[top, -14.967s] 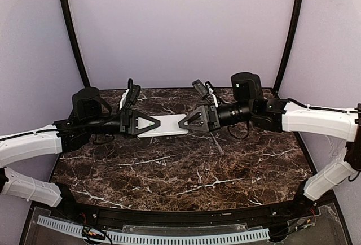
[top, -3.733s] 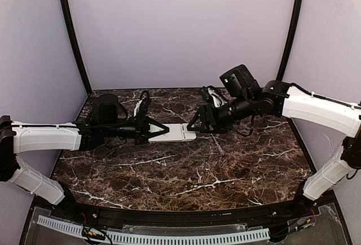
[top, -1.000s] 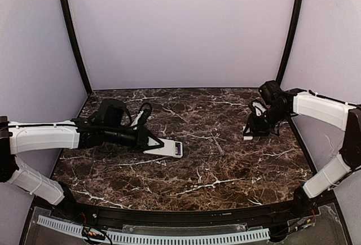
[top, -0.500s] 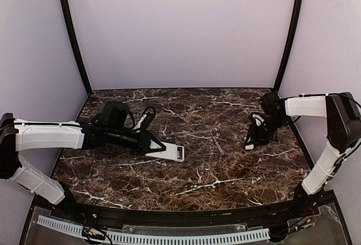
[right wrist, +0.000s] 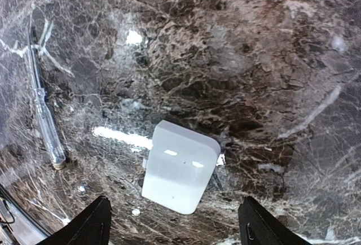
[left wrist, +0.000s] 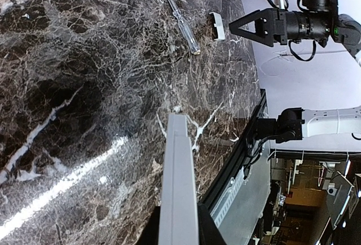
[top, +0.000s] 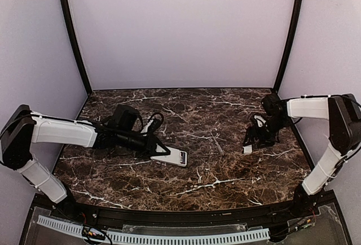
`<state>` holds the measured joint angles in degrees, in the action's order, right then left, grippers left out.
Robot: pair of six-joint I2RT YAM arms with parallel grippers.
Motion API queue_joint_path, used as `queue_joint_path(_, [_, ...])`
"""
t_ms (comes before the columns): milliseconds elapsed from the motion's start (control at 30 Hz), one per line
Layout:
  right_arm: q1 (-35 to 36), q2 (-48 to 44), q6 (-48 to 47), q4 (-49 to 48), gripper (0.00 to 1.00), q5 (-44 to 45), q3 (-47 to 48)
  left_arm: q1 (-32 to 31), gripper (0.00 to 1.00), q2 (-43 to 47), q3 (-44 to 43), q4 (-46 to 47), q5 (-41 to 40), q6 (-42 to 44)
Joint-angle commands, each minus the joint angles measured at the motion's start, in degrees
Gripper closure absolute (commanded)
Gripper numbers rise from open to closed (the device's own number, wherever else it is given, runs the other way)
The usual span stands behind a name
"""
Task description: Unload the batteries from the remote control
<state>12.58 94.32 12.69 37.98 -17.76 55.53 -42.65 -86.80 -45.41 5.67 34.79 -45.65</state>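
Observation:
The remote control [top: 174, 157] is a slim white bar with an open battery compartment near its free end. My left gripper [top: 158, 150] is shut on its other end, low over the marble table [top: 225, 183]. In the left wrist view the remote control [left wrist: 177, 171] shows edge-on between the black fingers of the left gripper [left wrist: 177, 232]. My right gripper [top: 255, 140] stands open at the right. Its fingertips [right wrist: 95, 222] straddle a small white squarish piece [right wrist: 179, 167] lying flat on the table, without touching it. The batteries show in the open compartment.
A thin clear-handled tool [top: 217, 143] lies right of centre on the table, and shows as a slim tool [right wrist: 42, 104] left of the white piece [top: 247, 149]. The table's black front rim [top: 186, 214] runs along the near side.
The right gripper has opened and let go of the small white piece, which now lies on the table. The left arm has carried the remote control a little right and nearer.

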Motion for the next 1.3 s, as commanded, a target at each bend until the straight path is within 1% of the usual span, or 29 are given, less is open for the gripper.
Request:
queue_joint_path(0, [-0.4,-5.3,0.5,2.5,0.21,0.5,0.6,-0.2,1.00,-2.8,-3.3,2.3,-0.3,1.2])
queue_joint_path(167, [-0.4,-11.2,1.7,4.8,0.15,-1.1,0.2,-0.2,1.00,-7.6,-5.6,4.4,0.1,0.8])
queue_joint_path(400, [-0.2,-19.1,3.9,5.5,0.08,-5.5,-2.4,-0.1,1.00,-16.6,-13.4,1.3,0.5,1.9])
queue_joint_path(500, [-0.1,-22.0,4.3,5.8,0.07,-6.8,-3.1,-0.1,1.00,-19.3,-16.0,-1.5,-0.6,2.5])
queue_joint_path(633, [0.1,-24.7,4.2,5.6,0.07,-8.2,-3.7,-0.1,0.99,-21.0,-16.4,-2.8,-1.7,2.9])
queue_joint_path(733, [0.2,-25.6,4.1,5.5,0.07,-8.6,-4.1,0.2,0.95,-21.3,-16.7,-4.9,-3.6,4.3])
queue_joint_path(767, [0.2,-25.8,4.1,5.4,0.07,-8.6,-4.1,0.3,0.93,-21.5,-16.7,-7.1,-4.6,5.1])
queue_joint_path(867, [0.3,-26.0,3.9,5.5,0.06,-8.7,-4.2,1.1,0.87,-21.6,-16.9,-9.9,-5.9,6.6])
queue_joint_path(967, [0.4,-26.3,3.9,5.5,0.07,-8.9,-4.3,1.8,0.76,-21.7,-17.0,-12.8,-7.5,8.7])
queue_joint_path(1033, [0.4,-26.6,4.0,5.5,0.07,-9.1,-4.4,2.4,0.72,-21.9,-17.3,-14.4,-8.3,9.7])
queue_joint_path(1267, [0.5,-27.8,4.1,5.9,0.06,-9.3,-4.9,3.8,0.63,-23.2,-18.1,-16.8,-9.4,11.5])
